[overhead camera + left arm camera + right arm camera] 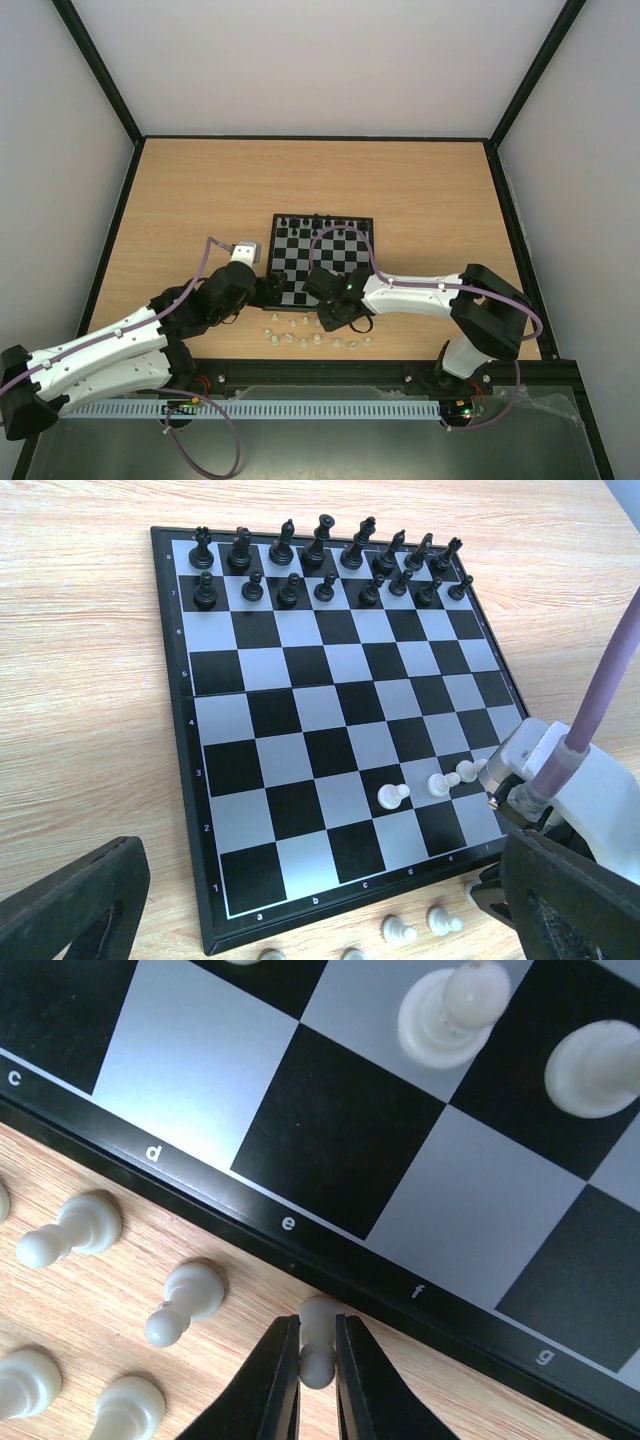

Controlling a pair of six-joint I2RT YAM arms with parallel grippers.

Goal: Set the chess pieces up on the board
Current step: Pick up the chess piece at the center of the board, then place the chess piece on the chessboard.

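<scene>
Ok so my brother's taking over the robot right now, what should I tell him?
Left pincer: open, empty, at the board's near left corner.
Right pincer: shut on a white pawn, just off the board's near edge, between e and f.
Done: three white pieces sit on the near second row; the black pieces are on the far two rows.
Left: place the held pawn, then the loose white pieces lying on the table by the near edge.
</scene>
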